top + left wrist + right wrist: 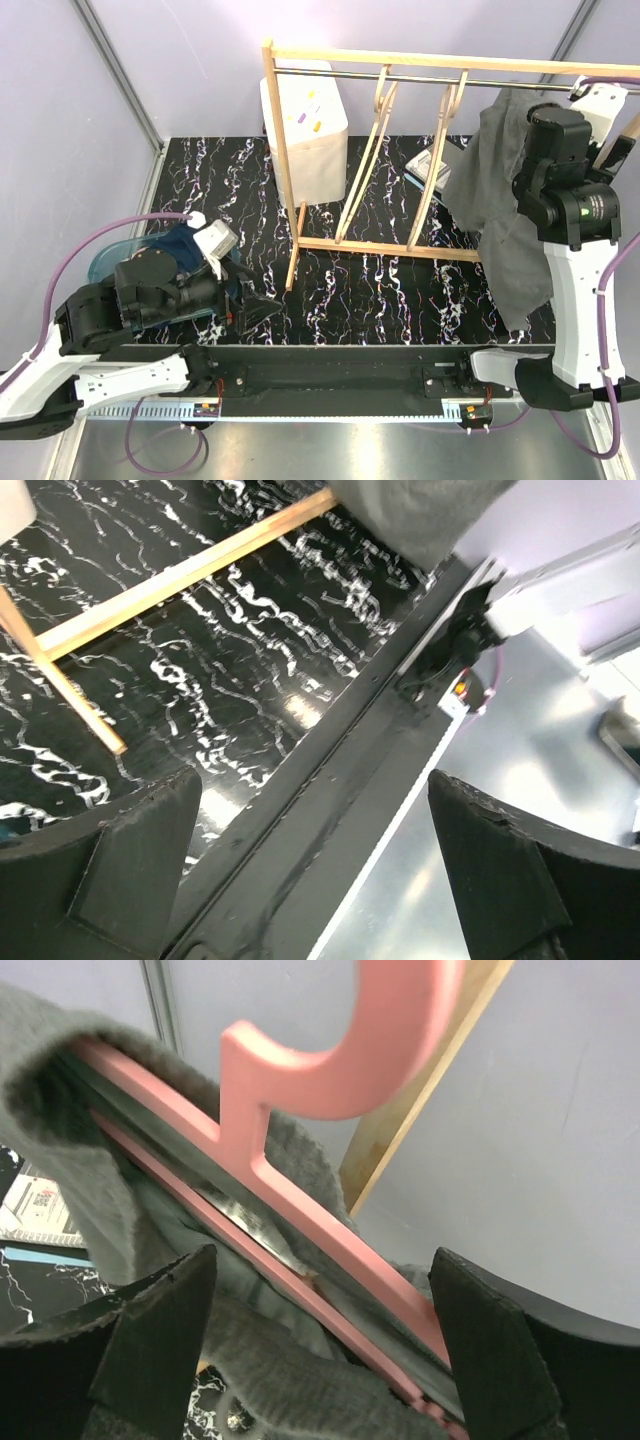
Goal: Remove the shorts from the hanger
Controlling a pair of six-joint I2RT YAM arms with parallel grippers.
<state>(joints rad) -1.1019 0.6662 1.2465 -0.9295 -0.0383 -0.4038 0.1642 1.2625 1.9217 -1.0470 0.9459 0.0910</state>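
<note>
Wooden rack [385, 247] on black marbled table [380, 300]

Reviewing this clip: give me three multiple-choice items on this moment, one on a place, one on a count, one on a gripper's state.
1. Where are the dark grey cloth shorts?
A. hanging at the right end of the wooden rack's metal rail
B. in the blue tub
C. flat on the table

2. How many bare wooden hangers hang left of them?
A. one
B. two
C. four

3. The left gripper is:
A. open and empty
B. shut on navy cloth
C. shut on a hanger

Answers:
1 A, the top view shows them draped down from the rail.
2 B, two empty curved hangers sit mid-rail.
3 A, its wrist view shows the fingers apart with nothing held.
</note>
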